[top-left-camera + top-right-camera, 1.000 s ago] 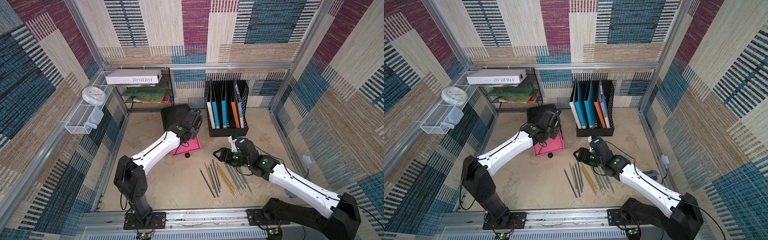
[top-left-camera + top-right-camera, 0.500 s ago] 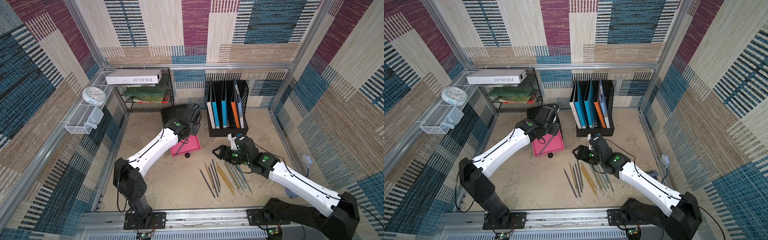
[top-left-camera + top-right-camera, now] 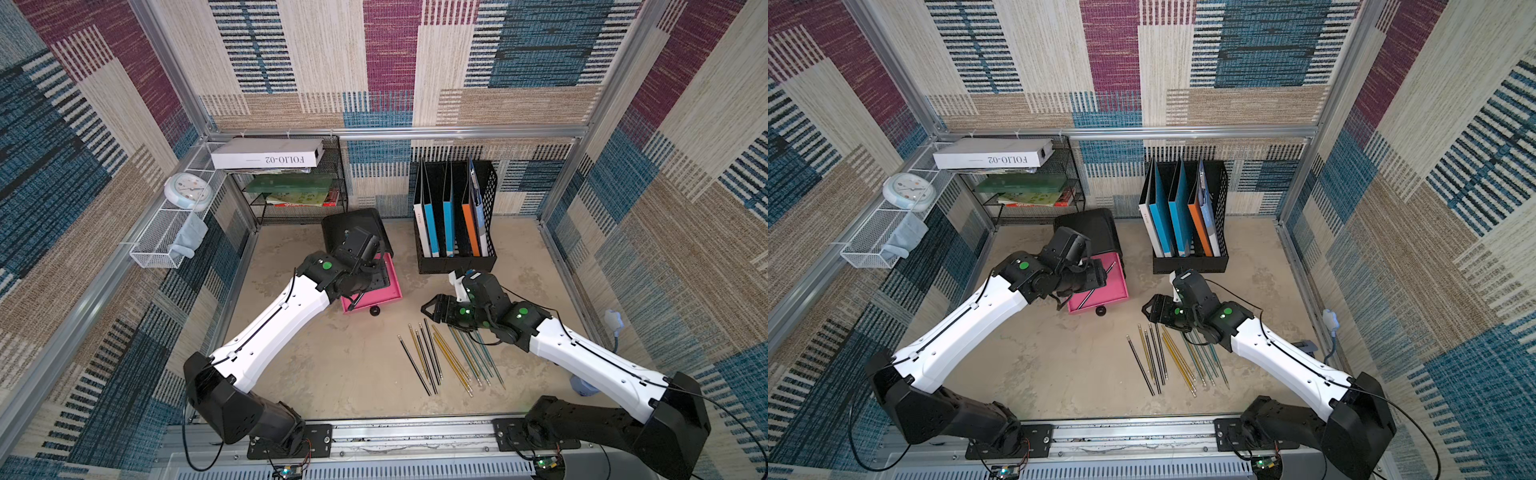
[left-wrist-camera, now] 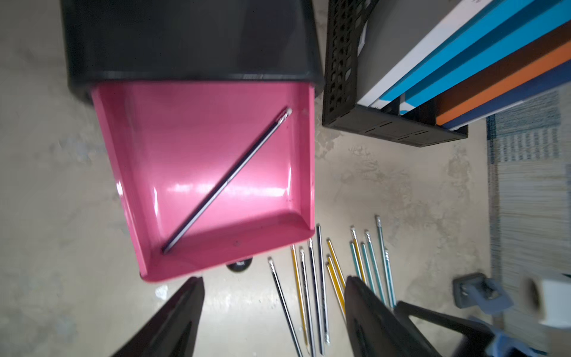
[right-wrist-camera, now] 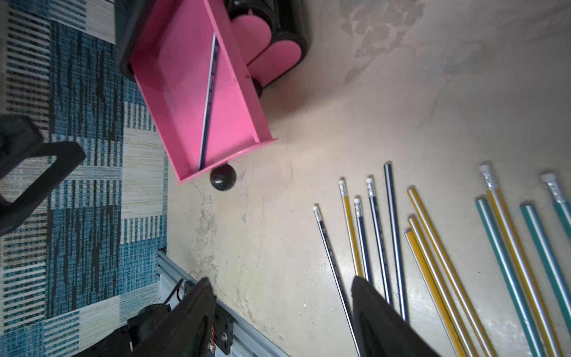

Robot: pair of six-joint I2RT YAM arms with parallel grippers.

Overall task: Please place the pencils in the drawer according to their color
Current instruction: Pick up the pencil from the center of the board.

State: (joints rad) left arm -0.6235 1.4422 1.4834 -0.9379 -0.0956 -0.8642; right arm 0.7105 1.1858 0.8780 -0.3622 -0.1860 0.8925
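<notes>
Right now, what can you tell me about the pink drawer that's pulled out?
The pink drawer is a shallow, glossy tray, plastic by the look of it, with low walls and a round black knob on its front. It is pulled most of the way out of the top slot of the black chest, its back end inside. One black pencil lies slantwise across its floor, corner to corner. Nothing else is in it.

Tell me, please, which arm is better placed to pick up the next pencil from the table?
Probably the right: the right claw hovers open beside the loose pencils, while the left claw is over the pink drawer, farther off.
</notes>
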